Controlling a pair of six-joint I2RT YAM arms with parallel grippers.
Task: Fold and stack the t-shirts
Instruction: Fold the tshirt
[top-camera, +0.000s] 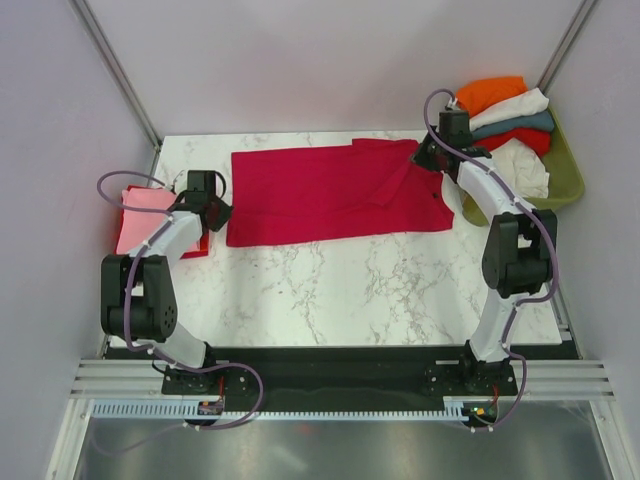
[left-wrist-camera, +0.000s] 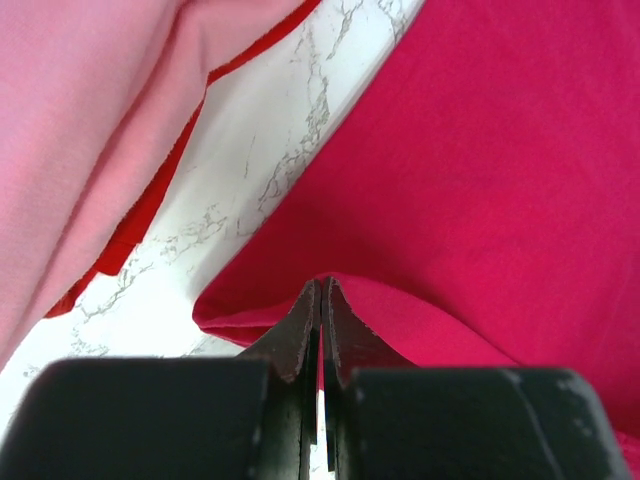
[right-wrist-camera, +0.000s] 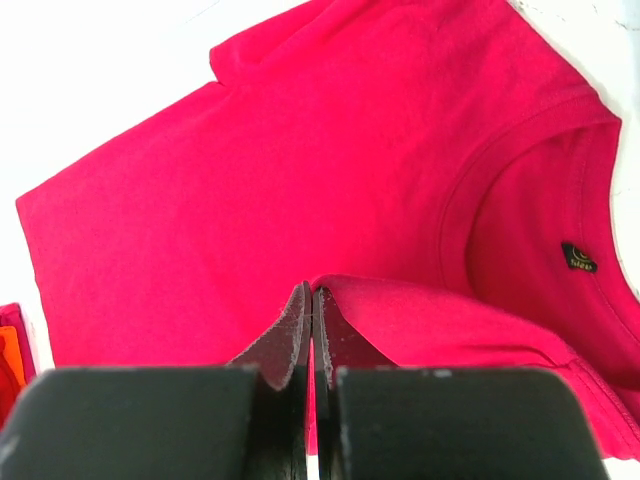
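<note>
The crimson t-shirt (top-camera: 330, 190) lies spread across the back of the marble table, partly folded lengthwise. My left gripper (top-camera: 216, 208) is shut on its left edge; the left wrist view shows the cloth (left-wrist-camera: 480, 180) pinched between the closed jaws (left-wrist-camera: 321, 300). My right gripper (top-camera: 430, 155) is shut on its right end near the collar; the right wrist view shows the crimson cloth (right-wrist-camera: 300, 170) pinched in the jaws (right-wrist-camera: 311, 305). A folded pink t-shirt (top-camera: 148, 215) lies on a red one at the far left. Orange (top-camera: 490, 92), white (top-camera: 512, 106) and teal (top-camera: 520, 124) shirts sit in the basket.
The olive-green basket (top-camera: 572, 170) stands at the back right, on the table's corner, holding several shirts. The pink stack lies close beside my left gripper. Grey walls surround the table. The table's front half (top-camera: 350, 290) is bare marble.
</note>
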